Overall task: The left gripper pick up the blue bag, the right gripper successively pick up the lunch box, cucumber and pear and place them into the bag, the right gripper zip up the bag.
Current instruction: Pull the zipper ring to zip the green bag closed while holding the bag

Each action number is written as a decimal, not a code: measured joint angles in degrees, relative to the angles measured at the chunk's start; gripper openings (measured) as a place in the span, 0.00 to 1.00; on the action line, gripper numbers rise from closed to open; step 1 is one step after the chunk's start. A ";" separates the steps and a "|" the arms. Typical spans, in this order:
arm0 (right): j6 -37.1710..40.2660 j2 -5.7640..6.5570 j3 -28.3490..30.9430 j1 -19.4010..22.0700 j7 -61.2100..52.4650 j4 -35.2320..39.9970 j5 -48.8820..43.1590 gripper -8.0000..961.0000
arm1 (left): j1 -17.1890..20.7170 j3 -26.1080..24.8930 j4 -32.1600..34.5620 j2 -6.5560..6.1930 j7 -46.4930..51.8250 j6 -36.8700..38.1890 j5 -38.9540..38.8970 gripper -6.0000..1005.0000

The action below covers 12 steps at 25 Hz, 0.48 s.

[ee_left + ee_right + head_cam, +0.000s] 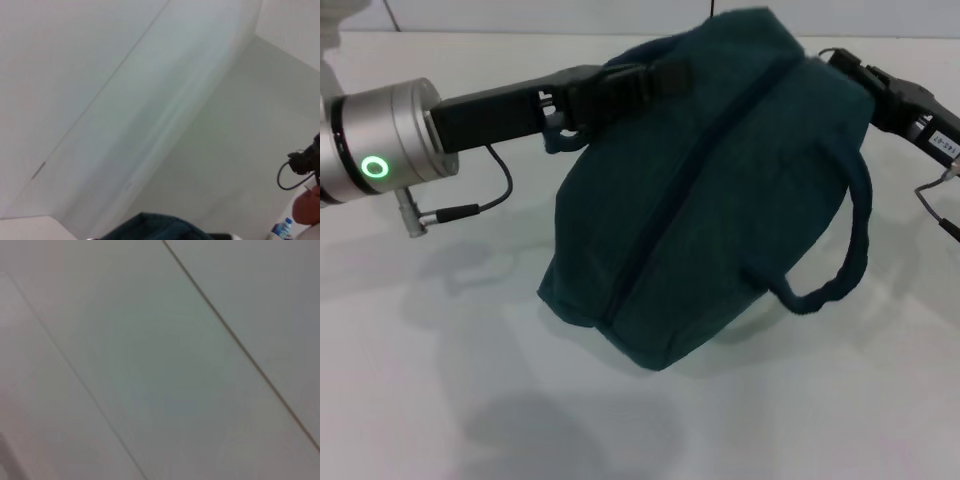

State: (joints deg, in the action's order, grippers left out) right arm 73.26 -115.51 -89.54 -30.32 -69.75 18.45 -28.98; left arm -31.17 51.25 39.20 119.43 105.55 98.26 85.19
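Blue bag (720,200): dark teal fabric, bulging, held up off the white worktop (440,400) between the two arms, its lower corner hanging low near the worktop surface, whether touching could not be told. Zip line (690,190): ran diagonally along the upper face of the bag and appeared drawn together along its visible length, so closure was judged complete or very nearly so. Carry handle (840,270): a loop hanging free on the side of the bag below the right end effector. Left end effector (570,105): at the upper edge of the bag, clamped on a strap or fold of the fabric there, bearing the bag's weight; the left wrist view showed only a sliver of the bag (155,227) directly beneath that end effector, against a pale wall. Right end effector (845,65): at the opposite upper corner of the bag, by the end of the zip line; whether its fingers were together or apart could not be told, and its wrist view showed nothing but blank pale surface. Lunch box, cucumber, pear: none visible on the worktop or elsewhere; judged, from the bag's full shape, to be already inside. Remaining work, as judged: at most the last of the zip pull and release of the bag.
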 joint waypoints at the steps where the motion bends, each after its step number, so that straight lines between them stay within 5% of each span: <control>1: 0.84 0.04 0.04 0.08 0.00 -0.02 -0.02 0.02 | 0.00 0.00 -0.01 0.03 0.00 -0.40 -0.10 0.05; 6: 2.37 0.20 0.11 0.55 -0.41 -0.04 0.07 0.08 | -0.10 0.28 -0.13 0.18 0.02 -2.04 -0.65 0.05; 12: 3.10 0.97 2.60 1.90 -1.11 -0.53 -0.06 0.31 | -1.56 0.37 -3.58 0.28 -0.46 -4.27 -0.74 0.05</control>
State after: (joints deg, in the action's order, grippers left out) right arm 76.36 -114.54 -86.94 -28.42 -70.87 17.92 -29.04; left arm -32.73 51.62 35.61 119.71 105.09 94.00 84.45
